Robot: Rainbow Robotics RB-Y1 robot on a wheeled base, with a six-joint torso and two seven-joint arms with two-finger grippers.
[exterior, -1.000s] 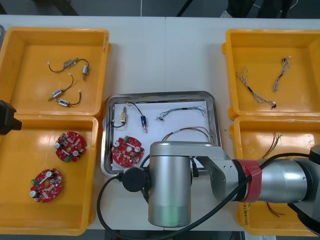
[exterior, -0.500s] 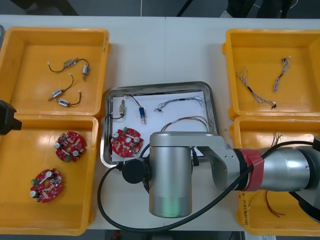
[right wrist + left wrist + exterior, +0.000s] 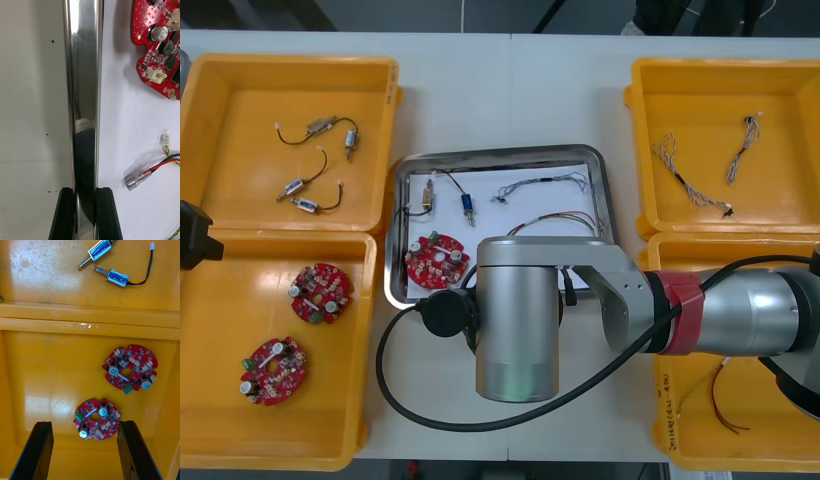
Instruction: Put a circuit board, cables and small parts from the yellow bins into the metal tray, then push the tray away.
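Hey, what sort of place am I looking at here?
Probably an electronics kitting bench: yellow bins hold sorted circuit boards, cables and small metal parts, and the right gripper clamps the rim of a metal tray holding some of each. The left gripper hangs open over the boards' bin.

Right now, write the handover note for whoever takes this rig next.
Right hand: shut on the near rim of the metal tray, one finger on each side of the rim.
Left hand: open and idle over the near left yellow bin, above the spare circuit boards.
Done: the tray holds a circuit board, two small metal parts, a blue and white cable and a red and yellow cable.
Left: push the tray away from the robot, then let go.
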